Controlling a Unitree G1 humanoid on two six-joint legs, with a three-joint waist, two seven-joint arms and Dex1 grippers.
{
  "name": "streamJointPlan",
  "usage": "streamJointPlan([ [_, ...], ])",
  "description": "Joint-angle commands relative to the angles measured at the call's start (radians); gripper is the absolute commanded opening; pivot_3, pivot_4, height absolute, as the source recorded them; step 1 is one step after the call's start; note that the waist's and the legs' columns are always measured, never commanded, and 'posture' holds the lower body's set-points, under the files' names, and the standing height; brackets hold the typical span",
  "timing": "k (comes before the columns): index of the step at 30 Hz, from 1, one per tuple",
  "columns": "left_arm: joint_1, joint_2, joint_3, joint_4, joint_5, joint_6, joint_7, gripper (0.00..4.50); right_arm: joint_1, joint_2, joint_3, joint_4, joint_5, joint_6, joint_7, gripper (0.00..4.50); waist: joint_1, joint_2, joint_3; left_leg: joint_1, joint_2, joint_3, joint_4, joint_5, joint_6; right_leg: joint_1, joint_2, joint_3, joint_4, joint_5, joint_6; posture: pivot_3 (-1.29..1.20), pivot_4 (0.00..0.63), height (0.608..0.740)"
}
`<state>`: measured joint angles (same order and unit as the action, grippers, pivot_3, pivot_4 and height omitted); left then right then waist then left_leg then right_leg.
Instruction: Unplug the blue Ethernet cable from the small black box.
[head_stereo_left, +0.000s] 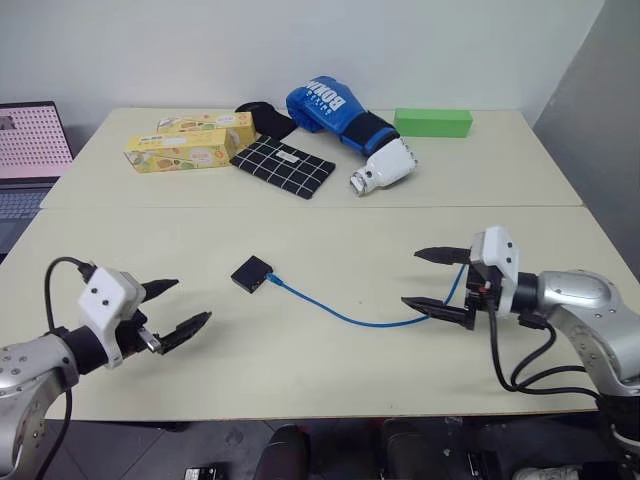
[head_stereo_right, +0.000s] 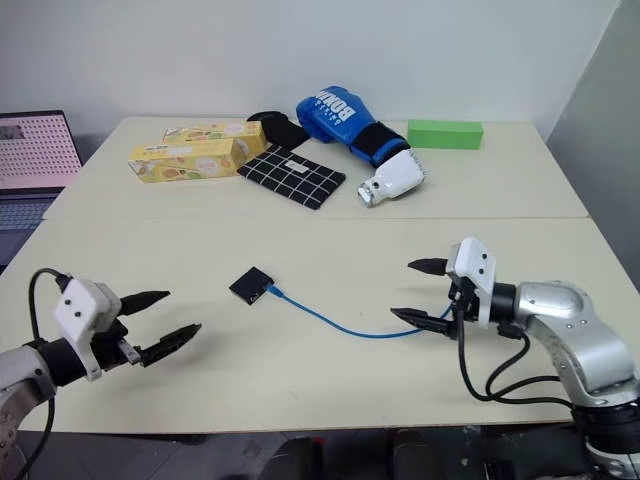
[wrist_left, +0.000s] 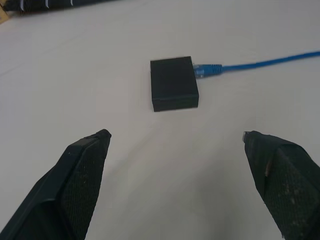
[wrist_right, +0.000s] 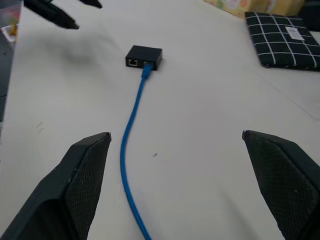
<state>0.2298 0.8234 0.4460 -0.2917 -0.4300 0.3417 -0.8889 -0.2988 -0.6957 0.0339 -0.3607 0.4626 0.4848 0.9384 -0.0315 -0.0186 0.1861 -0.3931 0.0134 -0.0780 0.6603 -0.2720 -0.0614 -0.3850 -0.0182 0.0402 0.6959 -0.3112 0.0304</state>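
Note:
The small black box (head_stereo_left: 252, 273) lies flat in the middle of the near table. The blue Ethernet cable (head_stereo_left: 345, 317) is plugged into its right side (wrist_left: 206, 70) and curves across the table toward my right gripper (head_stereo_left: 432, 281). That gripper hovers open just above the cable's far end, its fingers one above the other, nothing between them. My left gripper (head_stereo_left: 185, 307) stands open to the left of the box, a short way off, pointing at it. The wrist views show the box (wrist_right: 144, 56) ahead of both grippers, with a second empty port beside the plug.
On the far table lie two yellow boxes (head_stereo_left: 180, 152), a black-and-white grid cloth (head_stereo_left: 284, 166), a blue boxing glove (head_stereo_left: 340, 115), a white object (head_stereo_left: 385, 168) and a green block (head_stereo_left: 433, 122). A laptop (head_stereo_left: 30, 150) stands at the left edge.

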Motion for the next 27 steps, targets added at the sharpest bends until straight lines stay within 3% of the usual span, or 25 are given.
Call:
streamJointPlan([
  [1, -0.032, 0.002, 0.031, 0.009, -0.042, -0.022, -0.036, 4.50, -0.067, 0.086, 0.086, 0.040, -0.086, -0.058, -0.066, 4.47, -0.001, 0.000, 0.000, 0.000, 0.000, 0.000, 0.000, 0.000, 0.000, 0.000, 0.000, 0.000, 0.000, 0.000, 0.000, 0.00, 0.150, 0.740],
  [11, -0.012, 0.172, 0.037, 0.061, -0.105, 0.057, -0.281, 4.50, -0.276, 0.460, 0.362, 0.427, -0.353, -0.175, -0.230, 4.47, -0.010, 0.001, 0.000, -0.001, 0.000, 0.000, -0.001, 0.000, 0.000, -0.003, 0.002, 0.000, 0.002, -0.001, -0.002, 0.00, 0.150, 0.740],
  [17, -0.050, 0.214, 0.045, 0.078, -0.111, 0.080, -0.320, 4.50, -0.382, 0.653, 0.394, 0.687, -0.418, -0.208, -0.308, 4.47, -0.011, 0.001, 0.000, -0.001, 0.000, -0.001, -0.001, 0.000, 0.000, -0.003, 0.004, 0.000, 0.002, -0.001, -0.002, 0.00, 0.150, 0.740],
  [22, -0.071, 0.207, 0.040, 0.082, -0.091, 0.067, -0.309, 4.50, -0.423, 0.723, 0.387, 0.840, -0.467, -0.261, -0.358, 4.47, -0.011, 0.001, 0.001, -0.001, -0.001, -0.001, -0.001, 0.000, 0.000, -0.004, 0.004, 0.000, 0.002, -0.001, -0.002, 0.00, 0.150, 0.740],
  [25, -0.074, 0.200, 0.034, 0.077, -0.082, 0.064, -0.297, 4.50, -0.435, 0.751, 0.380, 0.890, -0.478, -0.269, -0.373, 3.99, -0.020, 0.001, 0.001, -0.001, -0.001, -0.001, -0.001, 0.000, 0.000, -0.004, 0.004, 0.000, 0.002, -0.001, -0.002, 0.00, 0.150, 0.740],
  [27, -0.079, 0.194, 0.033, 0.080, -0.078, 0.062, -0.284, 4.50, -0.436, 0.765, 0.381, 0.902, -0.487, -0.276, -0.374, 3.35, -0.024, 0.001, 0.001, 0.000, -0.001, -0.001, -0.001, 0.000, 0.000, -0.004, 0.005, 0.000, 0.003, -0.001, -0.002, 0.00, 0.150, 0.740],
])
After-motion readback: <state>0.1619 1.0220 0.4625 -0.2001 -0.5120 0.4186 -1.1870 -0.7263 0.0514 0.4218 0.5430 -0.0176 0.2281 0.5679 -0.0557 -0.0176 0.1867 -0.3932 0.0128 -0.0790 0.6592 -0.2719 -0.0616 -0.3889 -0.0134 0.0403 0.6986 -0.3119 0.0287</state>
